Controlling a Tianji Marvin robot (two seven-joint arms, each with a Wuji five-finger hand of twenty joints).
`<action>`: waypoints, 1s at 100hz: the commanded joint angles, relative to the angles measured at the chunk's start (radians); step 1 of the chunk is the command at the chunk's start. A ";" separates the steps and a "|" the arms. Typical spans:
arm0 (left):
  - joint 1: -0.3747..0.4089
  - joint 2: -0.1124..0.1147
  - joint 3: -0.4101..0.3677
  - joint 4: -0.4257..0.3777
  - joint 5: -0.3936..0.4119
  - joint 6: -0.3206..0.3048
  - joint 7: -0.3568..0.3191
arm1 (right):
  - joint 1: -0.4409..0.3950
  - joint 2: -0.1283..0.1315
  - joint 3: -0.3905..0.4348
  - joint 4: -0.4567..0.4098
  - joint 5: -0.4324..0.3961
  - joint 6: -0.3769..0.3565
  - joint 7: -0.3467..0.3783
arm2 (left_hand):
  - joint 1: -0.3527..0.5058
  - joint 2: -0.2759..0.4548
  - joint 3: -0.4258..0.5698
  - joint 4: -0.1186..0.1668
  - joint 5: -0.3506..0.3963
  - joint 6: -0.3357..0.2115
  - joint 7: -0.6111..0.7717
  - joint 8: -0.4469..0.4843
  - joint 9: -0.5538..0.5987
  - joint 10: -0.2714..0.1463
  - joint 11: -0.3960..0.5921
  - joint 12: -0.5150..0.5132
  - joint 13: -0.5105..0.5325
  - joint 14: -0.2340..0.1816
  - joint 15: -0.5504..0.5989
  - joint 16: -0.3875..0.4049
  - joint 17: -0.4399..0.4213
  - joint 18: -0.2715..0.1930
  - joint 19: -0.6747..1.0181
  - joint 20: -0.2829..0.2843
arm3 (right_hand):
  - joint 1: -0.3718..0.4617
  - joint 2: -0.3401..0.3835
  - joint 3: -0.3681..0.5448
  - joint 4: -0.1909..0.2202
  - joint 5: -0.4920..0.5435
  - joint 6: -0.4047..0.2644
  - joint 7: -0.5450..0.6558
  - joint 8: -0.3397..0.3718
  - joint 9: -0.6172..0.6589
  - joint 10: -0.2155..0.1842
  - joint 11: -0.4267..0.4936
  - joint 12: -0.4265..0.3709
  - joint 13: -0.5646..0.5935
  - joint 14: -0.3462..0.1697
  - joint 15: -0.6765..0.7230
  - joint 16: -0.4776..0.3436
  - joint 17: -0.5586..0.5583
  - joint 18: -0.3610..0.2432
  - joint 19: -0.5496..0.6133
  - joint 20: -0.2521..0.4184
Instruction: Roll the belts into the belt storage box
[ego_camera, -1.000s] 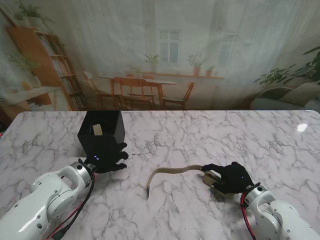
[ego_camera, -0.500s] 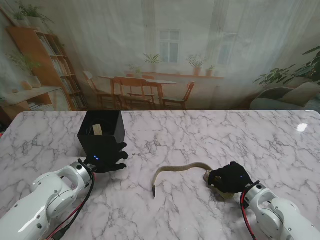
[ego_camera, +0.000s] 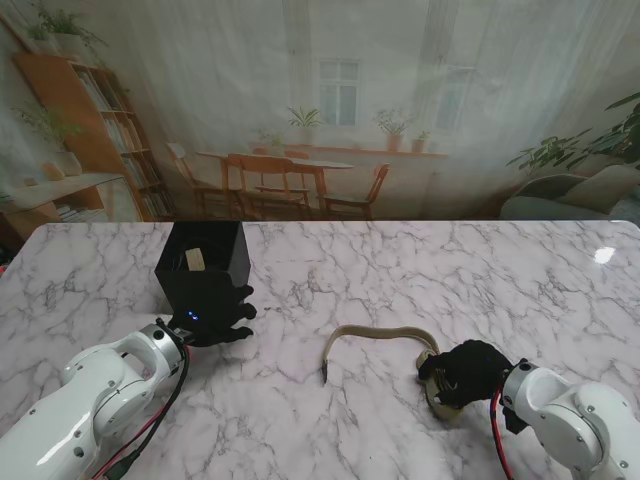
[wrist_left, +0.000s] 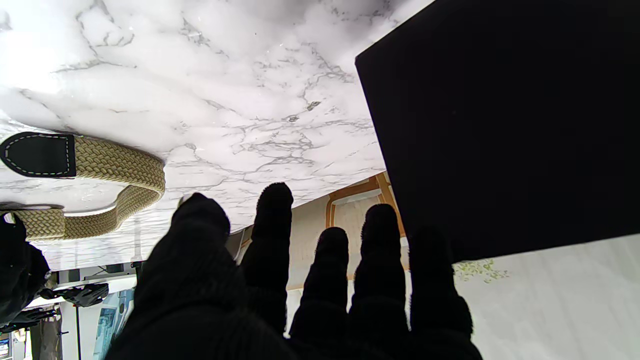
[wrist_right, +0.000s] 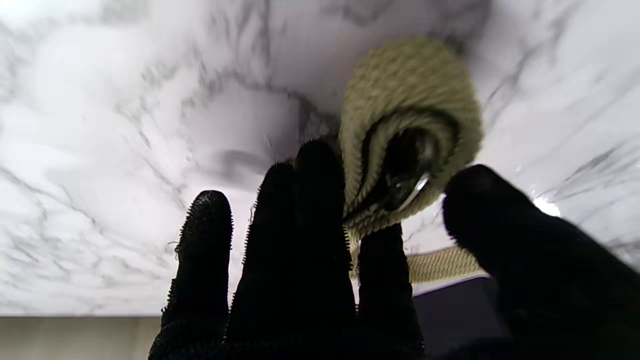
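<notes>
The right hand (ego_camera: 468, 373) is partly open around the rolled end of the tan woven belt (ego_camera: 375, 335), the coil sitting between its fingers (wrist_right: 310, 210) and thumb on the marble counter (ego_camera: 400, 260). About half the belt is unrolled, arcing toward the robot's left and ending in a dark tip (wrist_left: 37, 154). The left hand (ego_camera: 212, 318) holds nothing, its fingers spread against the near wall of the black belt storage box (ego_camera: 205, 262), which sits well apart from the belt (1 pale roll seems to lie inside).

The coil looks loose in the right wrist view, so it could spring open as the grip slackens. The trailing tail may also drag or twist, skewing the roll so it no longer fits the box.
</notes>
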 joint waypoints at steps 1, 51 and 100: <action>0.001 -0.002 0.002 0.001 -0.001 0.002 -0.014 | -0.011 0.016 0.006 -0.021 0.004 0.012 0.046 | -0.008 0.030 -0.011 -0.015 0.029 0.003 -0.001 -0.001 -0.039 0.012 -0.007 0.001 -0.020 0.017 -0.027 0.000 -0.016 0.031 -0.027 0.005 | 0.058 -0.064 0.110 0.066 -0.055 0.317 0.028 0.022 -0.094 -0.157 -0.133 -0.036 -0.072 -0.183 -0.058 -0.037 -0.042 -0.041 -0.040 -0.028; 0.001 -0.002 0.003 0.002 0.001 0.004 -0.013 | -0.029 0.019 0.008 -0.048 -0.121 0.036 0.052 | -0.001 0.026 -0.011 -0.015 0.029 0.002 0.002 0.000 -0.039 0.012 -0.005 0.001 -0.018 0.016 -0.026 0.000 -0.015 0.030 -0.027 0.005 | 0.282 -0.063 0.137 0.056 -0.136 0.177 -0.053 0.162 -0.216 -0.233 -0.163 -0.049 -0.136 -0.188 -0.100 -0.066 -0.063 -0.105 -0.088 -0.056; 0.004 -0.002 0.003 0.001 0.001 0.006 -0.014 | -0.019 0.002 -0.055 0.061 -0.234 0.095 -0.314 | -0.004 0.028 -0.012 -0.016 0.027 0.002 0.003 -0.001 -0.040 0.012 -0.005 0.001 -0.019 0.016 -0.026 0.000 -0.016 0.031 -0.027 0.005 | 0.293 -0.083 -0.063 -0.160 0.357 -0.254 0.510 -0.040 0.018 -0.022 0.275 0.393 0.123 0.078 0.226 0.244 0.032 0.180 0.075 0.050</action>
